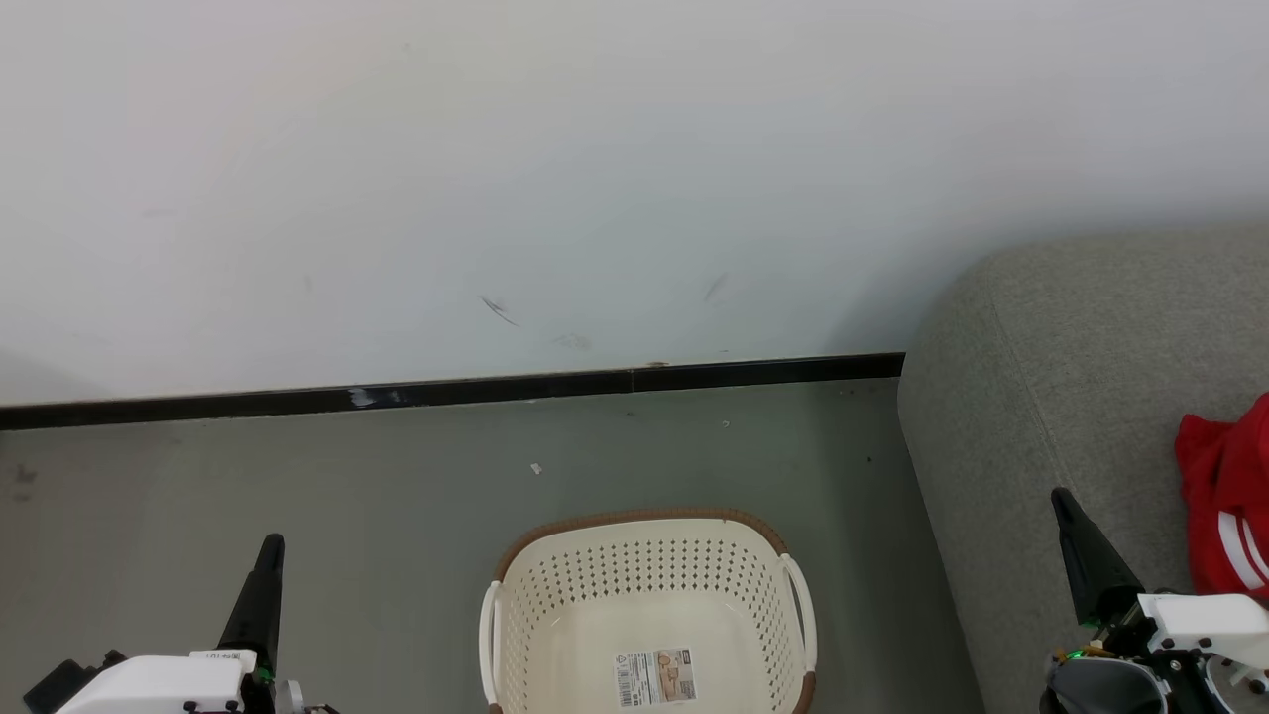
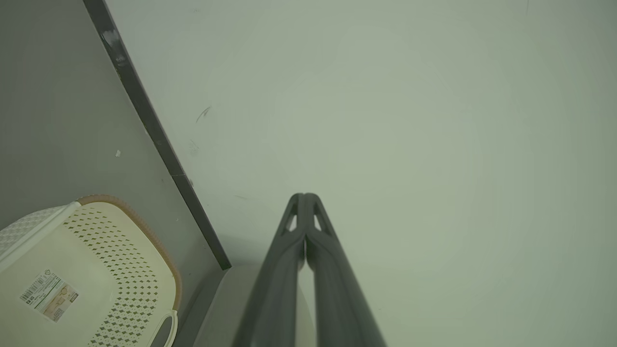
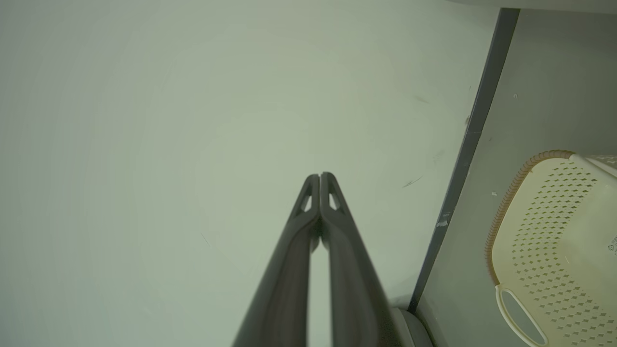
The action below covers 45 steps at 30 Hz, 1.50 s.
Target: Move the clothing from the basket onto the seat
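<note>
We are looking down on the oval cream-white perforated plastic basket with a brown woven-look rim [image 1: 644, 575]. It is sitting on the grey-green floor [image 1: 297, 486] near the centre, just left of the seat. Its bottom is showing bare plastic and a paper label [image 1: 654, 677]. The nearest strip is running off the frame, so we are not vouching for that part.

The soft red clothing with white stripes [image 1: 1229, 506] is lying on the large grey fabric seat [image 1: 1031, 377] at the far right, partly cut by the frame edge. We are taking that as the reason the basket is looking bare: the load is resting where the task wants it. We are unable to tell whether every piece is over there.

The left end effector [image 1: 270, 547] is pressing its two dark fingers together at the tips, pinching nothing and touching nothing. It is hanging above the floor left of the basket and pointing toward the white wall [image 1: 496, 149] and black skirting board [image 1: 496, 387].

The right end effector [image 1: 1064, 501] is likewise pressed together and carrying nothing. It is showing against the seat's left part, just left of the clothing and apart from it.

Both wrist views are showing the tips meeting, with a slim gap lower down the fingers.

We are judging both arms to be parked clear of the basket and the clothing because no grasp is in hand.
</note>
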### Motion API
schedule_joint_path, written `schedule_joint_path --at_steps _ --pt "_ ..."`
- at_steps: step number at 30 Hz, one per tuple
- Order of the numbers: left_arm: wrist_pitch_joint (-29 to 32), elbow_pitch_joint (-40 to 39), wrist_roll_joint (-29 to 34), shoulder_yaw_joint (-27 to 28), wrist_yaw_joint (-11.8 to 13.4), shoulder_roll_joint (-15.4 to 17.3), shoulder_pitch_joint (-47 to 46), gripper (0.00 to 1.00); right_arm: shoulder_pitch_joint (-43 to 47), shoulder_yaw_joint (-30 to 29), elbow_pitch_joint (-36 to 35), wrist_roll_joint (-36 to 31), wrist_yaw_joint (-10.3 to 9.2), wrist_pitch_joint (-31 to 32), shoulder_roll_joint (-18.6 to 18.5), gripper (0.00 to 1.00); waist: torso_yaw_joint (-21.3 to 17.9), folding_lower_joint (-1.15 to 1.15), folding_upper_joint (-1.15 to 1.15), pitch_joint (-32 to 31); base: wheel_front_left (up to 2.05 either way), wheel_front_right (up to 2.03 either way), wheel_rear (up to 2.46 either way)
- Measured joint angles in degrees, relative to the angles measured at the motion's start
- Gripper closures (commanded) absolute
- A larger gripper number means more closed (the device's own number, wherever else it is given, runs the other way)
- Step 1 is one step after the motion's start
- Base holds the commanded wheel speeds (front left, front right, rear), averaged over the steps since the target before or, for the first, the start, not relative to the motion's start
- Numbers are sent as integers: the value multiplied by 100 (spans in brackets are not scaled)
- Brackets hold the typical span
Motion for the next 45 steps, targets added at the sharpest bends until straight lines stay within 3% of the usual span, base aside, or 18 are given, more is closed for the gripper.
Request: schedule_joint_path --at_steps 45 --pt "1 51 0 8 -23 -1 -8 100 -2 3 5 0 0 -1 -3 100 0 -1 0 -1 0 0 0"
